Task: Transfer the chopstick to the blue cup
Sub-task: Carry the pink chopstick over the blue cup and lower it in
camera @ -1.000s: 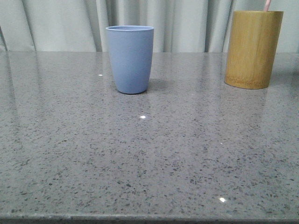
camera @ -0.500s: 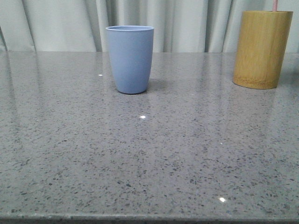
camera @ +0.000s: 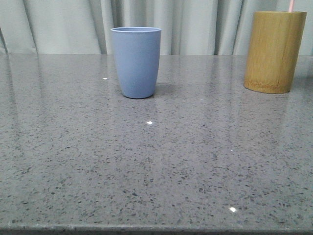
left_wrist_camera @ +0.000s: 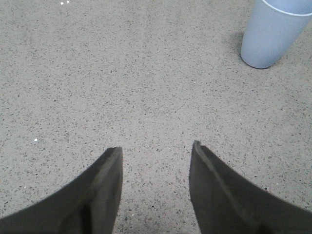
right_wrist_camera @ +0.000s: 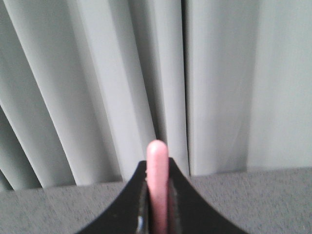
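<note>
The blue cup stands upright on the grey speckled table, left of centre at the back; it also shows as the blue cup in the left wrist view. A pale pink chopstick pokes up from the tan bamboo cylinder at the back right. In the right wrist view my right gripper is shut on the chopstick, whose rounded end sticks out past the fingertips. My left gripper hangs open over bare table, well short of the blue cup, with nothing between its fingers.
Pale pleated curtains close off the back of the table. The table's front edge runs along the bottom of the front view.
The bamboo cylinder shifted to the right between one second ago and half a second ago, then stayed still. The chopstick's tip now stands straighter above its rim. The blue cup has not moved.
</note>
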Motion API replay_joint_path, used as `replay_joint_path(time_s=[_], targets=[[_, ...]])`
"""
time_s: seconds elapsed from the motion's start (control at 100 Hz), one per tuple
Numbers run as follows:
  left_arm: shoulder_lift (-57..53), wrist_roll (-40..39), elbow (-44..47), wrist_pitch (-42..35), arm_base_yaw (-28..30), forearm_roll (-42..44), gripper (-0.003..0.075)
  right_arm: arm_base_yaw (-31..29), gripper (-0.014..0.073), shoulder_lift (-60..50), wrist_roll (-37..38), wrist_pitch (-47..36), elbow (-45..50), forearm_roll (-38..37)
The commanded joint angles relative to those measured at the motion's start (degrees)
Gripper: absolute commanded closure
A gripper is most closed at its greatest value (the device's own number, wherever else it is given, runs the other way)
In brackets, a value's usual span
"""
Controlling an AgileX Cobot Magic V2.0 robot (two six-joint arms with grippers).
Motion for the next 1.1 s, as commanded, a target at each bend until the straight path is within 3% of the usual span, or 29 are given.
replay_joint_path(time_s=[0.0,0.27,0.65,1.09], targets=[[0.3,-0.5,-1.4,-4.2,0.1,-0.5,0.0408,-0.4,0.0662,-3.9,0.2,-2.4,-4.4,-0.1],[0.3,-0.5,-1.4,-4.2,0.1,-0.5,0.0408,3.3,0.0662,-5.5,1.2,3.7,-12.5,-0.1],[0.3,-0.5,-1.4,-4.2,0.1,-0.5,0.0408,18.0,0.0662,-2.9,1.2,-10.4,-13.2,-0.1],[0.3,-0.5,-1.4,-4.2,0.1,-0.5,0.0408,26.5,0.0662,4.1,1.2,-16.1,-13.2,-0.1]])
